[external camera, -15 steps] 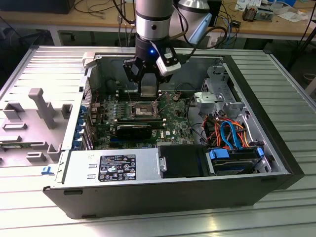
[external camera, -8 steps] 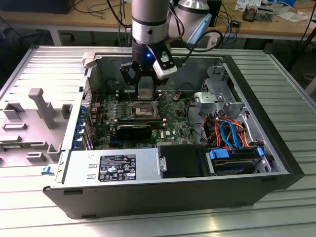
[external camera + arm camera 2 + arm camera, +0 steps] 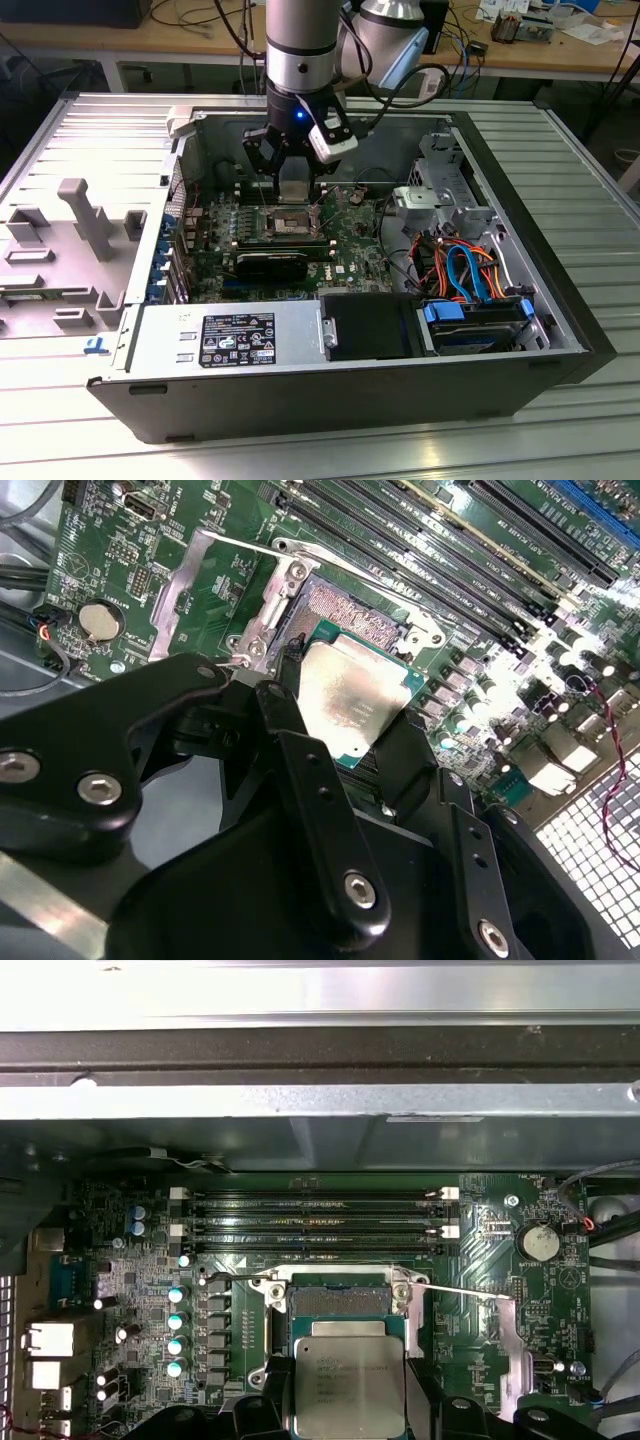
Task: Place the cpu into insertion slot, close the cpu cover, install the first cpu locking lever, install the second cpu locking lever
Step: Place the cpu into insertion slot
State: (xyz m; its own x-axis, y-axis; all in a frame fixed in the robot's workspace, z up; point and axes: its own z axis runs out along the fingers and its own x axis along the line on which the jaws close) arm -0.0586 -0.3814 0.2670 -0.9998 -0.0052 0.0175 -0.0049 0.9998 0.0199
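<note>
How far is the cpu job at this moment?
Nothing is finished yet. In hand: the fingers grip the cpu over the uncovered slot, and it is not seated yet. Left: seating it, closing the cover, which lies flipped open, and both locking steps.

Dull metal cpu [image 3: 352, 698], matt black fingers [image 3: 310, 790]

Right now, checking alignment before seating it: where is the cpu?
The cpu is clamped in the pincer, just over the insertion slot in both wrist views, beside the memory slots.
</note>
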